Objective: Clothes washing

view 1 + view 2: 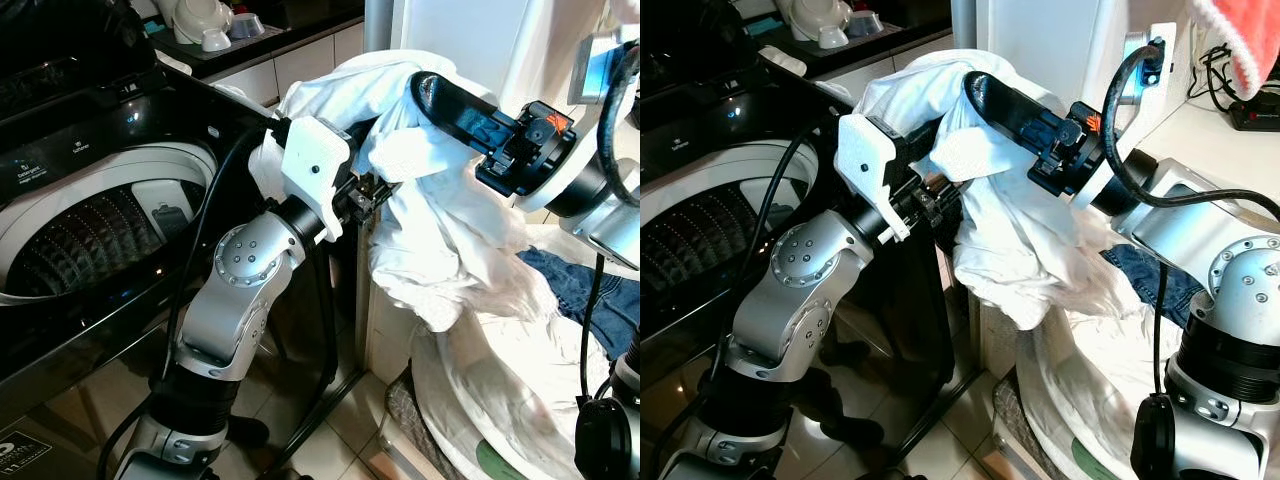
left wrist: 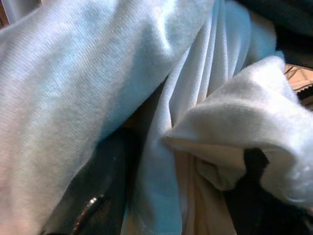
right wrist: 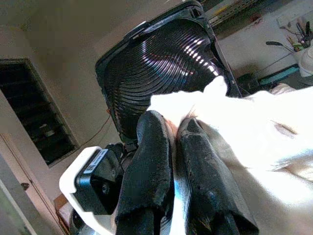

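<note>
A large white cloth [image 1: 450, 230] hangs bunched in the air between the top-loading washing machine [image 1: 100, 235] and a pile of laundry on the right. My right gripper [image 1: 428, 95] is shut on the cloth's upper fold; in the right wrist view its two black fingers [image 3: 151, 161] pinch the white fabric, with the machine's raised lid [image 3: 161, 63] beyond. My left gripper [image 1: 372, 195] reaches in from the machine side and is buried in the cloth at mid height. The left wrist view shows folds of the cloth [image 2: 98, 98] pressed close.
The machine's drum stands open on my left, its dark front edge [image 1: 60, 350] near my left arm. Blue jeans [image 1: 590, 290] and more white fabric [image 1: 500, 400] lie low on the right. A counter with dishes [image 1: 210, 25] runs behind, and a power strip [image 1: 1250, 110] sits on the right.
</note>
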